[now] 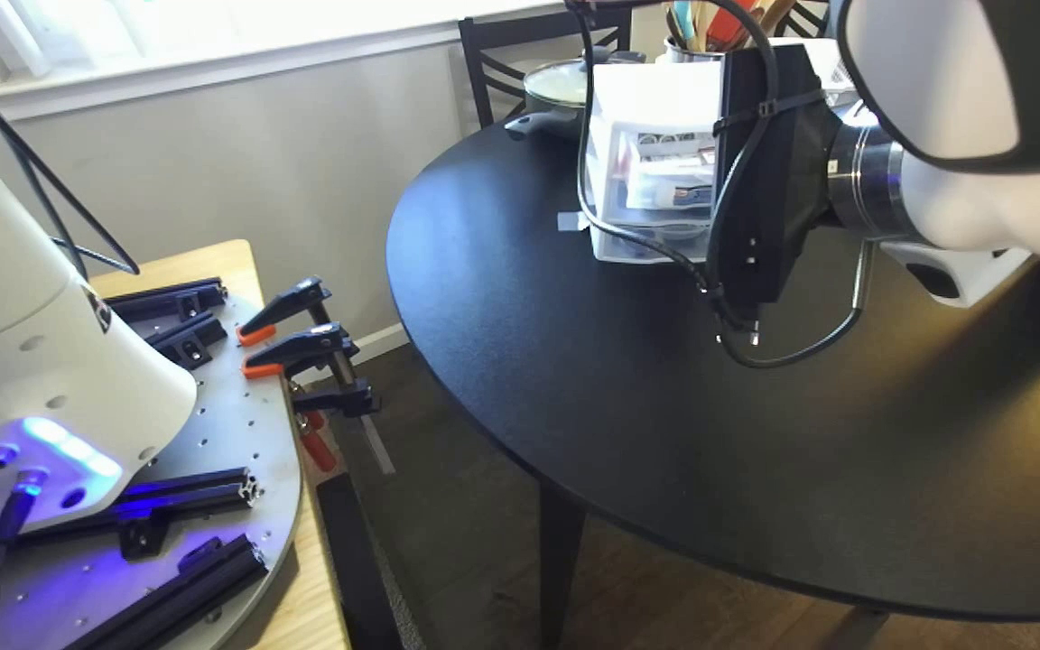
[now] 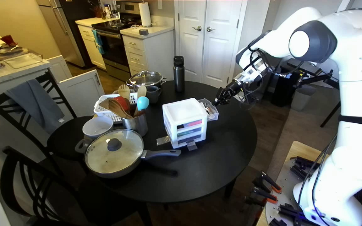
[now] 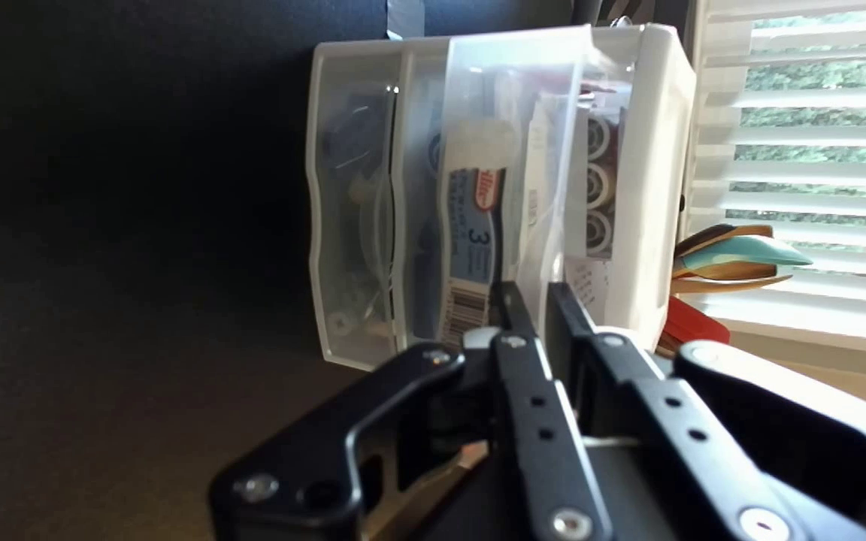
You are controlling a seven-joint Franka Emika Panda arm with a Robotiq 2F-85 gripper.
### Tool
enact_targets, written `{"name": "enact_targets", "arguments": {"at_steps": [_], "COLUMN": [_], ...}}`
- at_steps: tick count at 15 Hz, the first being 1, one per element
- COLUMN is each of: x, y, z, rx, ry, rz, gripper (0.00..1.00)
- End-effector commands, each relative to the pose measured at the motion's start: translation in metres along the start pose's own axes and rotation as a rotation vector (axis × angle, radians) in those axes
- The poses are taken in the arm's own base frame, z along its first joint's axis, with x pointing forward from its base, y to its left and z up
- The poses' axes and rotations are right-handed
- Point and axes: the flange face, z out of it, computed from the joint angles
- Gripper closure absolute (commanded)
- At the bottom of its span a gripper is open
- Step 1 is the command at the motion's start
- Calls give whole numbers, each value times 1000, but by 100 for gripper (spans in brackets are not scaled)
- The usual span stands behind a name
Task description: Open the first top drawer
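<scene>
The claw (image 3: pixel 534 285), in front of the drawer unit (image 2: pixel 184 108), seems clenched on the lip of the first top drawer (image 3: pixel 512 56), straddling it for a pull. The drawer juts from the unit's front, well towards open. Apparent tape strips (image 2: pixel 163 140) run from the unit's foot to the tabletop (image 2: pixel 231 135), presumably against dragging. Behind the unit, off the drawer's path, stands a utensil pot (image 2: pixel 137 126).

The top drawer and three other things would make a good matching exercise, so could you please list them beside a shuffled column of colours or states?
Column one:
1. top drawer
2. bottle
3. frying pan
4. basket

Column two:
A. white, with slotted sides
B. covered by a see-through lid
C. pulled open
D. tall, dark and upright

Right pairs: 1-C; 2-D; 3-B; 4-A
</scene>
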Motion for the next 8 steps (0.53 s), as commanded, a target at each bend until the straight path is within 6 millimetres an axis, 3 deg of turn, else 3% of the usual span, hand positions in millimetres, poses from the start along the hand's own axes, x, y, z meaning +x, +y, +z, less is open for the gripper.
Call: {"name": "enact_targets", "arguments": {"at_steps": [1,8], "x": [2,-1], "y": [18,37], "z": [-10,-48], "rx": [-97,-118], "ry": [14,81], "rz": [32,85], "gripper": [93,93]}}
